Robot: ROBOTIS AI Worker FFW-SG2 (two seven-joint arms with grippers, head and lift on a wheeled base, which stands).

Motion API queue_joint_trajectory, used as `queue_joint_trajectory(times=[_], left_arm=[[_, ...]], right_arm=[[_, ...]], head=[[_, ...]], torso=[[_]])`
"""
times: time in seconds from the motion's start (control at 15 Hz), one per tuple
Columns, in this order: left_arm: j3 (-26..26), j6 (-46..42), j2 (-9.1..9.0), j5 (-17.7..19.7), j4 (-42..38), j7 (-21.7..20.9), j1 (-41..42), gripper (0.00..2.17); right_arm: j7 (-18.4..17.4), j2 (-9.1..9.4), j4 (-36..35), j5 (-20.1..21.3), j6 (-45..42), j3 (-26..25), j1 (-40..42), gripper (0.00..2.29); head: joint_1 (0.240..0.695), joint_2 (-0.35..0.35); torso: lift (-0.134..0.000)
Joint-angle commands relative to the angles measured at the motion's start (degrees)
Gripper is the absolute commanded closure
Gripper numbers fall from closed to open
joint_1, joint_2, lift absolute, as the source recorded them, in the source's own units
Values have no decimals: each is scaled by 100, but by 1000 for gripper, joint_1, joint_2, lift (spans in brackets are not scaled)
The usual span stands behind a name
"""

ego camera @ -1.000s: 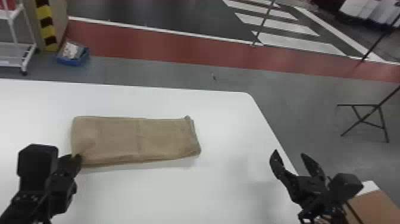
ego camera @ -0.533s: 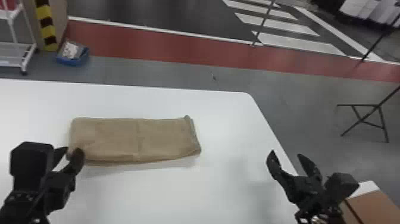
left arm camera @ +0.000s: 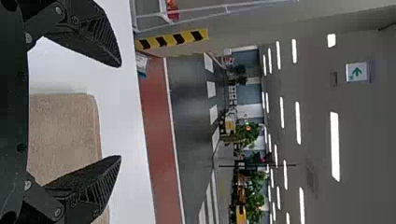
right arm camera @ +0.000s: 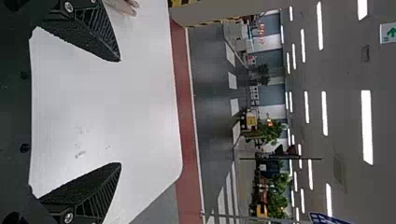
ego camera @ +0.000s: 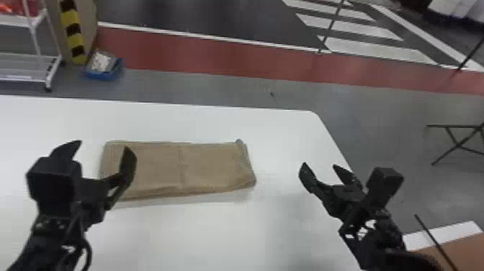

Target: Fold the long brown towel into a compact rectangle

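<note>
The brown towel lies on the white table as a flat folded rectangle, its long side running left to right. My left gripper stands open over the towel's left end, one finger in front of the cloth and the other left of it. In the left wrist view, the towel shows behind the open left gripper, nothing between its fingers. Off to the right of the towel, above the table's right side, my right gripper is open. The right wrist view shows the open right gripper over bare tabletop.
The white table has its rounded far corner and slanting right edge near my right gripper. Beyond it on the floor are a blue box and a white rack. A brown surface is at the lower right.
My left gripper has opened wide, risen, and moved off the towel's near left corner to stand over its left end. The right gripper has shifted slightly left. The towel looks about the same.
</note>
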Motion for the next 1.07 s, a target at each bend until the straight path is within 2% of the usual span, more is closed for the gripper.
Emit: queue_joint_trajectory(times=[0.0, 0.07, 0.13, 0.2, 0.27, 0.33, 0.47, 0.6, 0.87, 0.93, 1.0], left_arm=[[-408, -259, -40, -53, 698, -112, -488, 299], [-478, -241, -101, 26, 970, -315, -672, 542], [-505, -188, -154, 61, 1102, -438, -751, 724], [-540, -83, -207, 70, 1243, -605, -874, 1052], [-601, 58, -251, 79, 1331, -605, -997, 1382], [-619, 304, -259, 96, 1375, -649, -1077, 1511], [-540, 796, -251, 228, 1366, -886, -1094, 1538], [-557, 884, -259, 254, 1375, -991, -1164, 1754], [-610, 902, -470, 527, 2051, -1018, -1622, 1771], [-619, 902, -470, 606, 2166, -1018, -1701, 1771], [-628, 884, -470, 597, 2236, -1018, -1762, 1771]], right_arm=[[-201, -14, 145, 282, 946, 541, -669, 90], [-465, -23, 163, 343, 1210, 849, -879, 90], [-518, -23, 163, 326, 1350, 972, -959, 90], [-561, -23, 154, 247, 1508, 1078, -1064, 90], [-544, -23, 181, 150, 1579, 1121, -1134, 97], [-333, -67, 242, -79, 1579, 1121, -1187, 97], [-25, -322, 286, -597, 1579, 1113, -1187, 117], [80, -542, 330, -1072, 1790, 1034, -1231, 127], [493, -788, 462, -1212, 2212, 972, -1380, 130], [502, -911, 488, -1230, 2282, 998, -1424, 130], [660, -972, 541, -1239, 2510, 990, -1530, 130]], head=[[695, -288], [695, -281], [695, -266], [695, -259], [695, -249], [695, -241], [695, -215], [695, -206], [695, -210], [695, -209], [695, -210]], torso=[[-124], [-124], [-124], [-124], [-124], [-124], [-124], [-124], [-124], [-124], [-124]])
